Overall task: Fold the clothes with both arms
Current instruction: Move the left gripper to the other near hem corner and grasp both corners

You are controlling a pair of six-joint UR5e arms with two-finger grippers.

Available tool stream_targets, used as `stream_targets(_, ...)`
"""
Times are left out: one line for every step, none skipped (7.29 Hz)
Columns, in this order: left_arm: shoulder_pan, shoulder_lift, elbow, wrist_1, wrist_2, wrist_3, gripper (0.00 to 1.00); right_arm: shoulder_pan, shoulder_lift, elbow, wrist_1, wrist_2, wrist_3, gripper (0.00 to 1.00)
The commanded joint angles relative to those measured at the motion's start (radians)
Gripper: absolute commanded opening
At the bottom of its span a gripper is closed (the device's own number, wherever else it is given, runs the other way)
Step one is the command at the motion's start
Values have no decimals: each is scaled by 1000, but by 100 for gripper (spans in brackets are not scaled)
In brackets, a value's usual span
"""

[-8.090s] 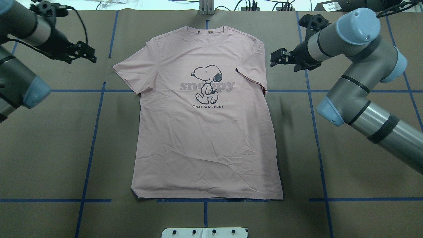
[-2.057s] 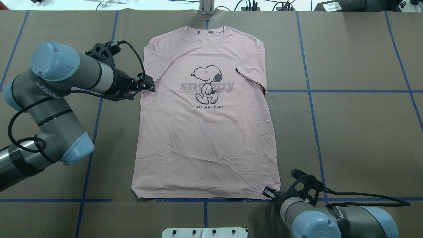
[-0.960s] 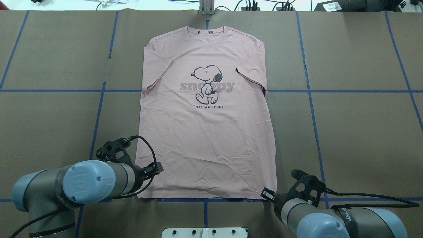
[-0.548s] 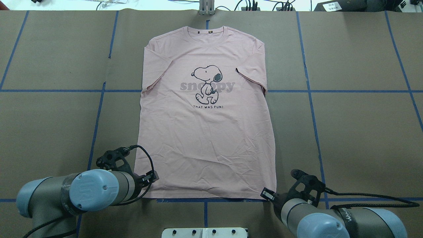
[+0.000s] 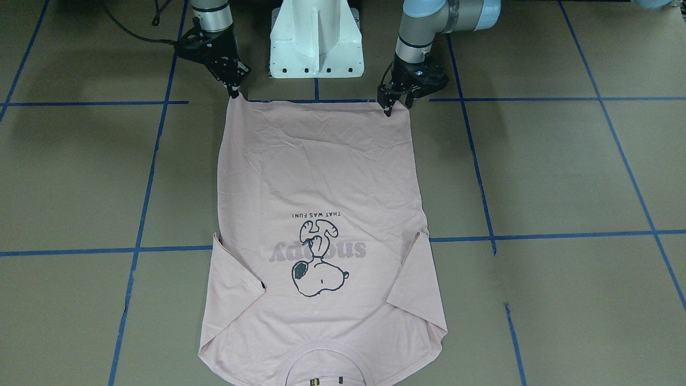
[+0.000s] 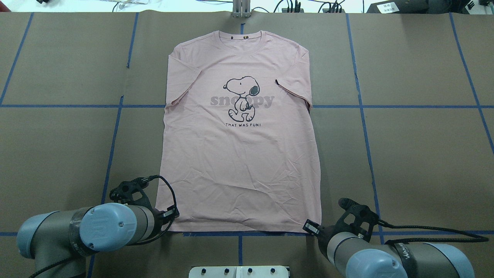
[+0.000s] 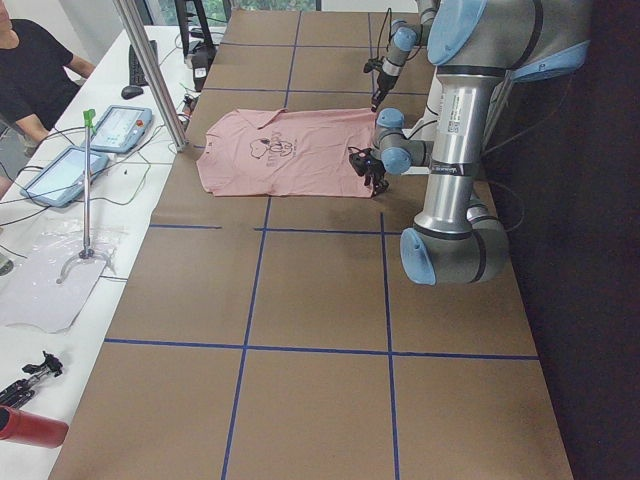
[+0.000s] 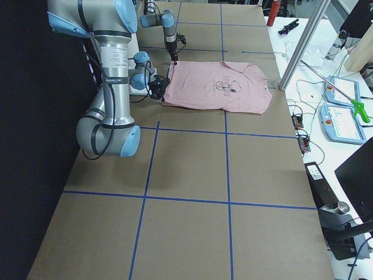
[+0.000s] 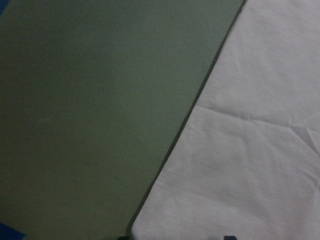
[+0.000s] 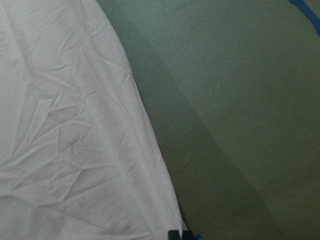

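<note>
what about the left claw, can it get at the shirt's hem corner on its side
Probably yes: the left claw sits open right at that corner of the T-shirt, bare table beside it, nothing in between.

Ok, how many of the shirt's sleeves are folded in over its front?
2. The left sleeve and the right sleeve, by the robot's sides, both lie folded inward on the T-shirt, flanking the dog print. Neither is hidden.
</note>
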Motion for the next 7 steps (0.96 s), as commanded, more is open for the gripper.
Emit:
stream_targets(3, 0, -9, 14, -2, -14, 0, -1, 0, 0, 0, 0, 0, 0)
stream_targets(3, 0, -13, 22, -5, -13, 0, -2, 0, 2, 0, 0, 2, 0)
stream_targets(3, 0, -16, 23, -16, -12, 0, -13, 0, 8, 0, -1, 5, 0)
stream_targets(2, 4, -64, 34, -20, -11, 0, -27, -5, 44, 0, -3, 5, 0)
stream_targets(12, 33, -147, 80, -23, -12, 0, -65, -31, 98, -8, -3, 8, 0)
stream_targets(40, 47, -233, 133, -34, -16, 0, -103, -79, 151, -8, -3, 12, 0)
stream_targets(46, 46, -301, 185, -36, -34, 0, -116, -118, 211, -9, -8, 61, 0)
